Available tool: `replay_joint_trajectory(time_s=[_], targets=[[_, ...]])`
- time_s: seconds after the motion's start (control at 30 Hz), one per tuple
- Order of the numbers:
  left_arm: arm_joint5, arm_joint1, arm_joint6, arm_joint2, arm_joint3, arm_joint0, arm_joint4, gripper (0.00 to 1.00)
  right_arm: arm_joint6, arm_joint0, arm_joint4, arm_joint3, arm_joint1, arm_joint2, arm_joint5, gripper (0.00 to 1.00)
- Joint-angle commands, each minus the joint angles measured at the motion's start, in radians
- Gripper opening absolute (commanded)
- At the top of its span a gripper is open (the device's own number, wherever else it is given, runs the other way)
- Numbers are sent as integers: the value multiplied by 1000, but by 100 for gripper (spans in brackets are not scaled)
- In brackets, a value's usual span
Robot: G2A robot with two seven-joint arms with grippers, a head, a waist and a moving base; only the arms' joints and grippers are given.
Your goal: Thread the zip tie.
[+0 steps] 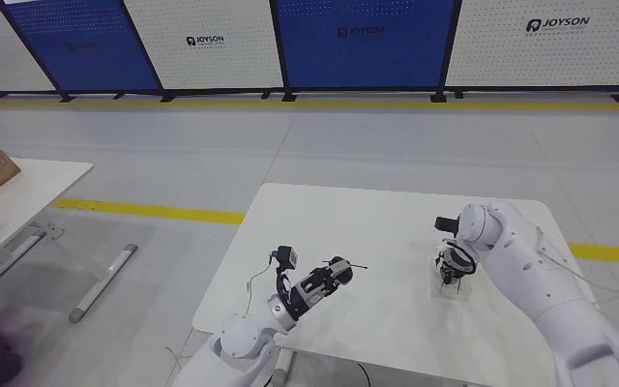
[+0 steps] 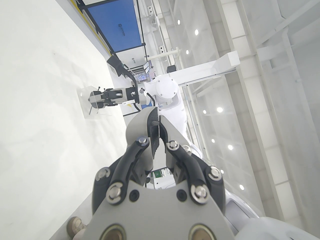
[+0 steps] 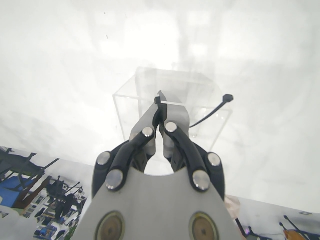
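My left gripper (image 1: 338, 271) sits near the table's front left, shut on a thin black zip tie (image 1: 360, 265) whose end pokes out toward the right arm. In the left wrist view a small black piece of the tie (image 2: 155, 123) shows between the closed fingers. My right gripper (image 1: 448, 273) hangs over a clear plastic box (image 3: 125, 116) on the right side of the table. It is shut on a zip tie head (image 3: 157, 99) at the box's top. A second black zip tie (image 3: 212, 112) leans inside the box, head up.
The white table (image 1: 387, 223) is bare between the two arms; its front edge runs close to the left arm. Another white table (image 1: 39, 189) stands far left across the floor. The right gripper (image 2: 96, 99) and the clear box (image 2: 85, 111) also appear in the left wrist view.
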Motion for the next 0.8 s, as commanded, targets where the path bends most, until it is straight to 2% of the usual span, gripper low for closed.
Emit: replay_joint_trajectory(time_s=[0.0, 0.23, 0.4, 0.57, 0.77], targets=[[0, 0, 0, 0, 0, 0, 0, 0, -6, 1, -1, 6, -2, 2, -4, 0], [0, 0, 0, 0, 0, 0, 0, 0, -4, -11, -8, -17, 8, 24, -26, 0], [0, 0, 0, 0, 0, 0, 0, 0, -15, -46, -29, -94, 36, 60, -16, 0], [0, 0, 0, 0, 0, 0, 0, 0, -54, -121, -64, -244, 89, 138, 42, 0], [0, 0, 0, 0, 0, 0, 0, 0, -67, -253, -107, -456, 163, 295, 44, 0]])
